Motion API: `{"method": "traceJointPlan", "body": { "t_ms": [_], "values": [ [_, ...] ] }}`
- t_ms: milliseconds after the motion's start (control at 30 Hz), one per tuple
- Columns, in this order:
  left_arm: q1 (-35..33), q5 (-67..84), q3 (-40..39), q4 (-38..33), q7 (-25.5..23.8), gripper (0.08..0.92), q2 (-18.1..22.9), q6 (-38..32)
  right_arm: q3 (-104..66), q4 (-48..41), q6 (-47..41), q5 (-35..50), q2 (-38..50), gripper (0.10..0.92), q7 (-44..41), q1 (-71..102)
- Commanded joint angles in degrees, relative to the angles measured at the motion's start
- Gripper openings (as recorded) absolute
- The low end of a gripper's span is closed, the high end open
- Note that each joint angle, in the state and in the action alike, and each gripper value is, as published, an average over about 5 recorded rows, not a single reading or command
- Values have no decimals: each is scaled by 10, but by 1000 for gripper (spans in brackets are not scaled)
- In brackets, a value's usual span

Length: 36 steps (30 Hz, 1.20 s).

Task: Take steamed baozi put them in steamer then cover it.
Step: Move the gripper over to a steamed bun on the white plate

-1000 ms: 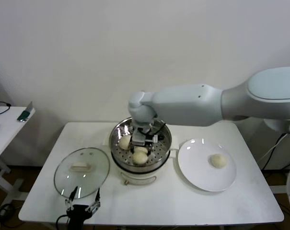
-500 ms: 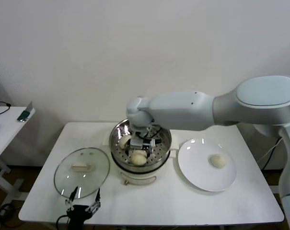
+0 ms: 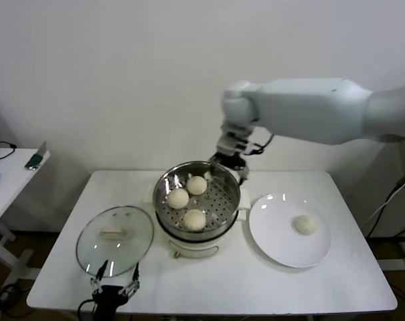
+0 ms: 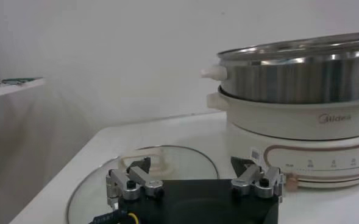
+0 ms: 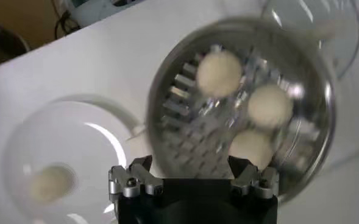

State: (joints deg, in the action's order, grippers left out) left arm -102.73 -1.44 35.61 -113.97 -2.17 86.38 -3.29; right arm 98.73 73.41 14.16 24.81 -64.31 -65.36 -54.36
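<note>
Cream-white round dough bun (image 3: pixel 304 225) on the flat white plate (image 3: pixel 272 244) lies rightward, below the empty, open right gripper (image 3: pixel 230 162) above the shiny steel steamer basket's (image 3: pixel 163 190) rim.

A: What is behind the right gripper (image 3: pixel 233 162)?

B: A plain white wall (image 3: pixel 122 73). Under it stands a white rectangular table (image 3: pixel 256 284).

A: And far to its left side?

B: A smaller white side table (image 3: pixel 8 177), with dark floor (image 3: pixel 8 267) below.
</note>
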Motion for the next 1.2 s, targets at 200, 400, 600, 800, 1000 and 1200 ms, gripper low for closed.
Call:
{"method": "traceJointPlan", "body": {
  "t_ms": [200, 400, 600, 800, 1000, 1200],
  "values": [
    [10, 0, -2, 1, -4, 823, 3, 4, 31, -20, -204, 22, 285, 823, 28, 97],
    [11, 1, 2, -1, -5, 823, 3, 6, -66, -69, -220, -35, 284, 823, 40, 222],
    [8, 6, 7, 1, -5, 823, 2, 2, -144, -120, -228, -89, 261, 823, 64, 316],
    [6, 5, 7, -1, -5, 823, 4, 3, -186, -164, -230, -119, 232, 823, 84, 372],
    [5, 4, 8, 0, -5, 823, 4, 3, -220, -180, -240, -122, 209, 823, 100, 414],
    [3, 3, 7, -1, -5, 823, 3, 3, -240, -193, -242, -134, 193, 820, 118, 430]
  ]
}}
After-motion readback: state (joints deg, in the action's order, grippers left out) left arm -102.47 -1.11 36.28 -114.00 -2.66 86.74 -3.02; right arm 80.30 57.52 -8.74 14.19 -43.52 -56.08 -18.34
